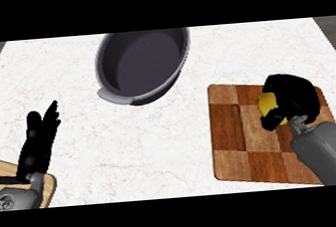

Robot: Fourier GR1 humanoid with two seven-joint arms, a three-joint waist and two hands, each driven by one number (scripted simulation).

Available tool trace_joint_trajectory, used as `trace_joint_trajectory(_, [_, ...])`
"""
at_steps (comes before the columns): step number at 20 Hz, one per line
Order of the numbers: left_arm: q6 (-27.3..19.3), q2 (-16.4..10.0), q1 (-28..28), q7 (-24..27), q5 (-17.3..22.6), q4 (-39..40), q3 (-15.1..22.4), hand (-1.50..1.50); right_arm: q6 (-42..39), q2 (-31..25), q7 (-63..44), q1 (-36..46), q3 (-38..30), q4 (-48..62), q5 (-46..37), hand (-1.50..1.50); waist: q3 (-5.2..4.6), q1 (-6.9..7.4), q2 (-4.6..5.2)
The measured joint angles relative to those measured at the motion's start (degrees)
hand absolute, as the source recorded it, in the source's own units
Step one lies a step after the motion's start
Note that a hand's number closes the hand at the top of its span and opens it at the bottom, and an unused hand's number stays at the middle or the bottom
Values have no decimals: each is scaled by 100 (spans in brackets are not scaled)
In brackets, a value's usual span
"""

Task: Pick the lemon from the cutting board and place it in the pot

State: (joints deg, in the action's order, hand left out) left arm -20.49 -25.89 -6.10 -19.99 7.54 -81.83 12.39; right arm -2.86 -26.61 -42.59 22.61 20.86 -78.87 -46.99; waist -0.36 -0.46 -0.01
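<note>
Now, right hand (295, 95): curled round lemon (269, 106) on board (236, 145)
Pot (143, 62): ahead-left of lemon
Left hand (40, 138): open, resting

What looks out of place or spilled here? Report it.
Nothing stands out. The pot stands empty on the counter, nothing is spilled, and the right hand curls round the lemon over the cutting board. The left hand rests open at the left.

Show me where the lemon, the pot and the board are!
lemon (268, 105), head view, its yellow side that shows
pot (142, 62), head view, its bare inside
board (231, 130), head view, bare wood at its left
</note>
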Motion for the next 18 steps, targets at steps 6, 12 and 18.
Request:
trace_joint_trajectory(6, [-79, -28, 60, -36, -87, -30, 8, 0, 424, -161, -52, 168, -183, -1194, -322, 150, 3, -37, -27])
trace_joint_trajectory(12, [-34, -107, 58, -69, -95, -31, -18, 0, 762, -70, 7, 714, -438, -2315, -392, 150, 6, -9, -29])
trace_joint_trajectory(18, [106, -81, -17, -89, -45, -21, -29, 0, 183, 242, -468, 1853, -432, -2735, -528, 150, -8, 56, -8])
